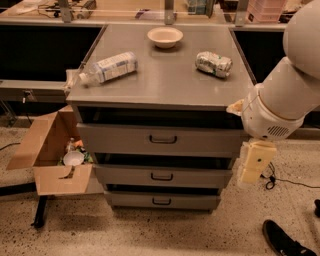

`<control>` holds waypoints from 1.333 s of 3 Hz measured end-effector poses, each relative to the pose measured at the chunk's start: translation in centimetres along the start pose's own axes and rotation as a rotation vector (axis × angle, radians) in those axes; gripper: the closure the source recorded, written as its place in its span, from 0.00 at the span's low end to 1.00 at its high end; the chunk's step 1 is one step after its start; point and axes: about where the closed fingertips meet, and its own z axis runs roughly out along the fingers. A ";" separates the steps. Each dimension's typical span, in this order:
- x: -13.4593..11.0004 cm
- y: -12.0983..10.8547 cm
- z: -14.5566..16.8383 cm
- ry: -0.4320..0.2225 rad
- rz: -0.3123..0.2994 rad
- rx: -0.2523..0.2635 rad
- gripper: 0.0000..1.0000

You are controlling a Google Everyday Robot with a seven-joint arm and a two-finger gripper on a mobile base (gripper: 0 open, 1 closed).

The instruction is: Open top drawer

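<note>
Gripper is hanging right of the cabinet, beside the top drawer, clear of its handle; grip state isn't showing; swinging in sideways is risking clipping the cabinet corner or missing the handle.

floor: speckled terrazzo | bench: wooden top behind, dark front | cardboard box: open, left

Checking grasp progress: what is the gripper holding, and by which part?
Nothing: the cream gripper hangs right of the grey metal top drawer, clear of its dark loop handle.
</note>
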 end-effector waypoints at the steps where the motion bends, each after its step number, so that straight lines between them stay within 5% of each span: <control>1: 0.0 0.0 0.0 0.000 0.000 0.000 0.00; 2: -0.1 0.6 4.9 0.024 -0.008 -0.024 0.00; 4: 1.8 0.5 17.0 -0.043 0.017 -0.037 0.00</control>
